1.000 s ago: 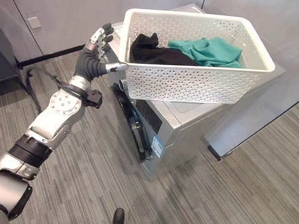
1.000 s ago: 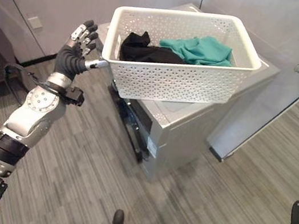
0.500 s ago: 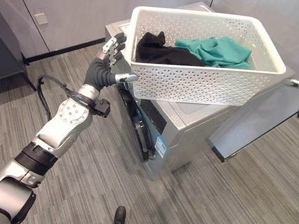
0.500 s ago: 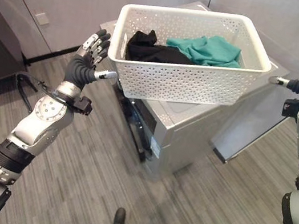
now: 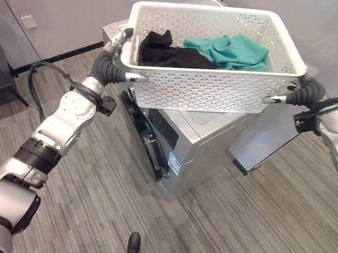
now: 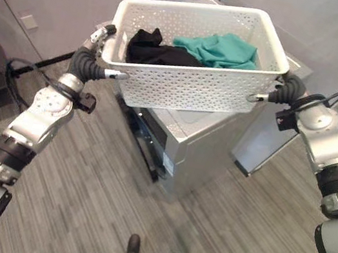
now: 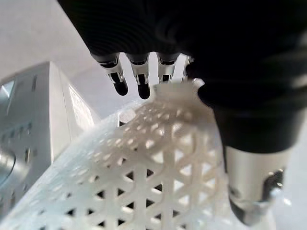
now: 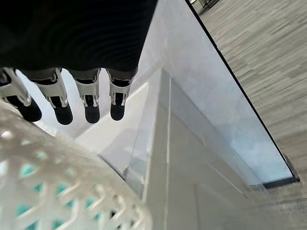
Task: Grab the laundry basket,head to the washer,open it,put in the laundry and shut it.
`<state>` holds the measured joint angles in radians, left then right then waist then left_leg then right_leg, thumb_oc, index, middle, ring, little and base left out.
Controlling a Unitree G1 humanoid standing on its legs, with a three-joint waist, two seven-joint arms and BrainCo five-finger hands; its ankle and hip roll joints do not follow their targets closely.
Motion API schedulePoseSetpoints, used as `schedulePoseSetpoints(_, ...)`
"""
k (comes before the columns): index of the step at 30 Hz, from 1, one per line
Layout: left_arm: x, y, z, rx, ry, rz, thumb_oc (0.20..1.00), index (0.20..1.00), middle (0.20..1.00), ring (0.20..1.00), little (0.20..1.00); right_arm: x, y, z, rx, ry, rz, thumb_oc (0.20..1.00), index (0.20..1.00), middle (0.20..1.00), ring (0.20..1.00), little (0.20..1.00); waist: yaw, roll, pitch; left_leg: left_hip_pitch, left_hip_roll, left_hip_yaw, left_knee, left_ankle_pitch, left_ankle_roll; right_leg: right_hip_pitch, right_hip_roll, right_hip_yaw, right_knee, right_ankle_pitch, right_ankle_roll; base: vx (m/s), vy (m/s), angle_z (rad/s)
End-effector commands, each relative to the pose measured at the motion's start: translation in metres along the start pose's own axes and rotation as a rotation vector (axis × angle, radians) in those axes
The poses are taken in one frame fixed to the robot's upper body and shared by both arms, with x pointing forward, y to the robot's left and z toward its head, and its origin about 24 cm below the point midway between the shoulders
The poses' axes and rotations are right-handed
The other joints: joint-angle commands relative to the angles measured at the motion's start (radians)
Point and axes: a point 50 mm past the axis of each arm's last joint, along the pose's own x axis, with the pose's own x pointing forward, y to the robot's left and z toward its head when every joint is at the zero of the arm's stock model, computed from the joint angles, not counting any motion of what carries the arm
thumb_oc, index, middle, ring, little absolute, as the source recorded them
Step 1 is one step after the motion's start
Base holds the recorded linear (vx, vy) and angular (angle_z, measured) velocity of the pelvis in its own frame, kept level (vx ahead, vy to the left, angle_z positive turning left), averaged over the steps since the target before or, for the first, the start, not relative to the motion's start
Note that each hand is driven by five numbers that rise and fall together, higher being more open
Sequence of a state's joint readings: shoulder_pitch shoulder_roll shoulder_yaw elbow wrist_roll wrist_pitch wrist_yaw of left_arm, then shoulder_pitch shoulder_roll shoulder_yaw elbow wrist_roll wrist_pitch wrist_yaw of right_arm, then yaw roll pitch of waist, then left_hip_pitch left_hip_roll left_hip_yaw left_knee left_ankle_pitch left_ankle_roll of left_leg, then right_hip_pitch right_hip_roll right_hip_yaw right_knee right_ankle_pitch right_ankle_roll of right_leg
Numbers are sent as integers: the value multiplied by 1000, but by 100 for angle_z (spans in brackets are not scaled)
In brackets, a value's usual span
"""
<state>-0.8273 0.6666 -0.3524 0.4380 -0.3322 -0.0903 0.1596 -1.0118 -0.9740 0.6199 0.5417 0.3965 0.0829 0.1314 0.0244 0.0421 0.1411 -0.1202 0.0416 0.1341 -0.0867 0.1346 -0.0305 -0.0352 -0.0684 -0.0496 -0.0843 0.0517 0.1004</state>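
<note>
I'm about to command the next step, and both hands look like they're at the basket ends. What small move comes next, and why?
Probably curl the fingers to clamp the basket's end rims before lifting. The left hand and right hand sit against opposite ends of the white basket, which rests on the washer, and both wrist views show the fingers extended rather than wrapped. Lifting now could let it slip.
</note>
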Motion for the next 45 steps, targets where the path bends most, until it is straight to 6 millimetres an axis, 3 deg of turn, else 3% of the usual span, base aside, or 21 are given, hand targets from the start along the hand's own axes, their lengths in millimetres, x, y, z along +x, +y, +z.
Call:
schedulePoseSetpoints(1,12,20,-10,127,99,50,1000,1000,1000,1000,1000,-1,-1,36,-3,-180,-10,1000,1000,1000,1000,1000,-2,-87,18,-15,35,-2,-1,-65,-59,-3,-118,-33,-3,-22,86,-22,14,-16)
schedulePoseSetpoints(4,21,34,-10,160,140,103,1000,1000,1000,1000,1000,-3,23,53,64,-290,54,1000,1000,1000,1000,1000,-25,-92,24,-17,43,10,-1,-63,-60,-19,-114,-20,-3,-17,87,-29,9,-9)
schedulePoseSetpoints(11,32,52,-6,218,188,176,1000,1000,1000,1000,1000,-18,52,76,61,-429,173,1000,1000,1000,1000,1000,-52,-107,27,-16,58,30,-1,-62,-62,-40,-103,6,-3,-8,87,-12,1,-13)
schedulePoseSetpoints(18,36,63,-8,229,238,217,1000,1000,1000,1000,1000,-25,68,93,71,-515,256,1000,1000,1000,1000,1000,-64,-113,29,-14,63,43,-1,-61,-63,-49,-99,16,-3,-2,89,-10,8,-12)
schedulePoseSetpoints(20,41,69,-4,236,256,252,1000,1000,1000,1000,1000,-32,81,120,80,-634,325,1000,1000,1000,1000,1000,-72,-118,32,-16,67,53,-1,-60,-65,-60,-96,23,-3,1,91,0,0,0)
schedulePoseSetpoints(22,43,71,-2,235,259,260,1000,1000,1000,1000,1000,-34,85,126,90,-658,347,1000,1000,1000,1000,1000,-73,-120,32,-17,67,55,-1,-59,-65,-63,-94,24,-3,3,91,-20,20,-11)
schedulePoseSetpoints(23,46,75,2,225,269,282,1000,1000,1000,1000,1000,-41,97,145,94,-741,402,1000,1000,1000,1000,1000,-75,-125,38,-22,70,61,-1,-58,-66,-74,-93,28,-3,9,94,-18,16,-19)
schedulePoseSetpoints(28,48,82,5,220,277,310,1000,1000,1000,1000,1000,-49,107,162,102,-818,446,1000,1000,1000,1000,1000,-76,-131,43,-26,74,68,-1,-58,-66,-83,-90,33,-3,14,97,-5,10,-9)
schedulePoseSetpoints(29,47,84,3,229,303,335,1000,1000,1000,1000,1000,-55,120,172,124,-867,501,1000,1000,1000,1000,1000,-75,-138,43,-25,78,75,-1,-58,-67,-86,-89,36,-3,17,97,0,0,0)
schedulePoseSetpoints(37,48,83,3,226,313,369,1000,1000,1000,1000,1000,-52,148,181,204,-873,556,1000,1000,1000,1000,1000,-67,-145,37,-20,82,77,-1,-59,-68,-81,-87,35,-3,15,95,0,0,0)
schedulePoseSetpoints(45,44,88,-1,219,313,403,1000,1000,1000,1000,1000,-50,146,176,185,-863,511,1000,1000,1000,1000,1000,-65,-141,30,-16,77,67,-1,-64,-67,-66,-87,23,-3,7,91,0,0,0)
